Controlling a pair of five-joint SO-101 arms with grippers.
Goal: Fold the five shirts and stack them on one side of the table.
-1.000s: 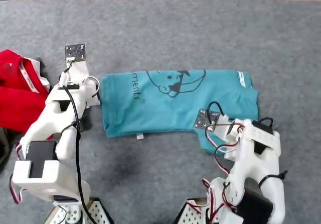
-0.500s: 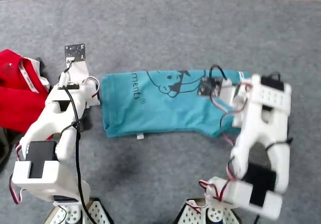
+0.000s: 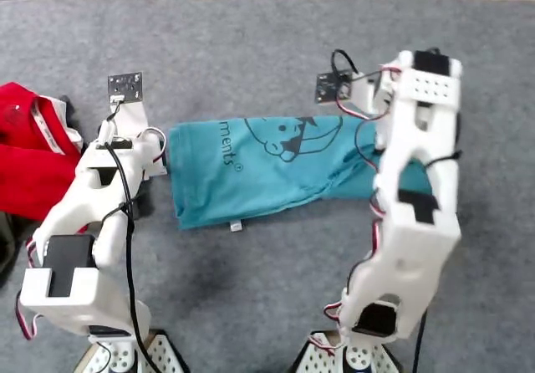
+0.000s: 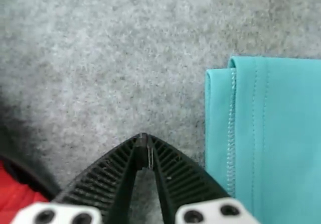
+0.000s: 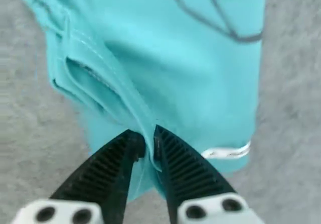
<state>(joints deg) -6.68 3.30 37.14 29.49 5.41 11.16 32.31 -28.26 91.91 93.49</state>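
Note:
A teal shirt (image 3: 251, 172) with a dark print lies lengthwise mid-table. My right gripper (image 3: 374, 154) hangs over its right end, shut on a pinched ridge of teal fabric (image 5: 150, 128), and the cloth there is lifted and drawn toward the far side. In the right wrist view the shirt (image 5: 165, 58) spreads beyond the fingers, its white neck label at one edge. My left gripper (image 3: 157, 162) rests just off the shirt's left hem (image 4: 235, 128). It (image 4: 145, 144) is shut on nothing above the grey felt. A red shirt (image 3: 25, 164) lies bunched at the table's left edge.
Grey felt (image 3: 276, 47) covers the table, bare along the far side and in front of the shirt. Both arm bases (image 3: 351, 356) stand at the near edge. A strip of red cloth (image 4: 12, 201) shows beside my left gripper's fingers.
My right arm swung from the shirt's near right corner up toward the far side, pulling that corner's fabric along. The left arm stayed still.

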